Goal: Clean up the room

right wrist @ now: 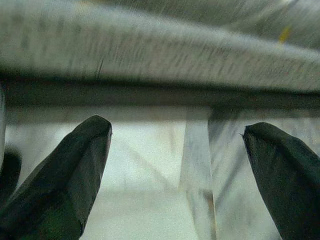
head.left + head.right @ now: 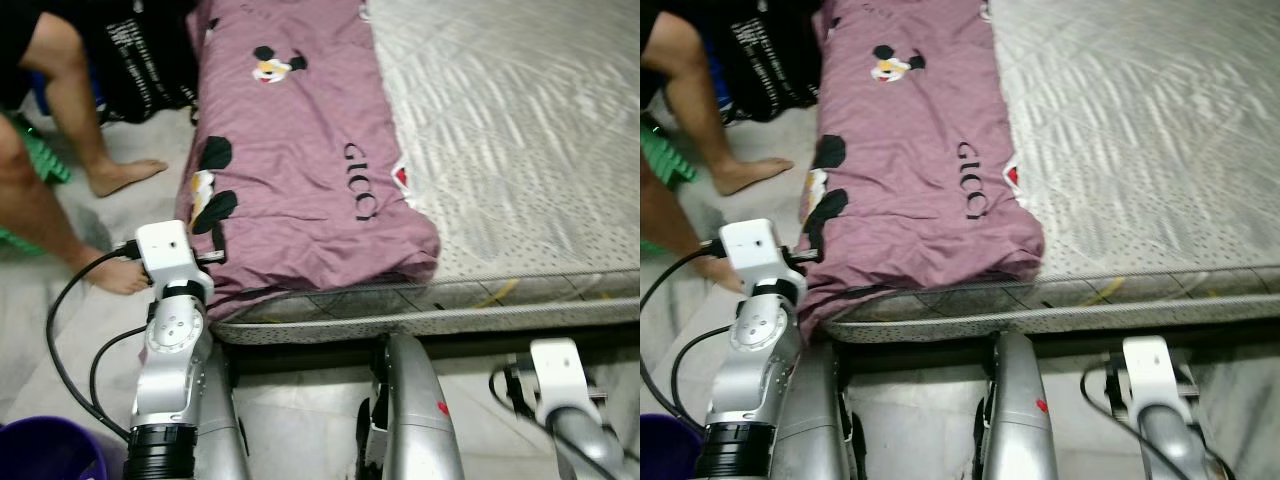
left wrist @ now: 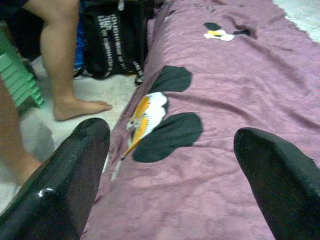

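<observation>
A mauve blanket [image 2: 300,150] printed with cartoon mouse figures and black lettering lies in a long strip along the left side of a bed, its near end bunched at the corner of the mattress [image 2: 520,150] and drooping over the left edge toward the floor. The rest of the mattress, in a pale quilted cover, is bare beside it. The left hand [image 3: 170,170] sits at the blanket's near-left corner, its two black fingers [image 3: 75,180] spread wide and released, with the printed cloth showing between them and nothing gripped. The right hand [image 1: 175,165] hangs lower, below the foot edge of the mattress over the pale floor, its fingers [image 1: 65,170] likewise spread apart and holding nothing. To the left of the bed a person's bare legs [image 2: 75,110] and feet stand on the floor, close to the left arm. Behind them a black bag [image 2: 140,60] with white print leans by the bed, and something green [image 3: 20,75] with ribbed steps sits at the far left. A purple bucket [image 2: 50,450] rim shows by the robot's left side.
</observation>
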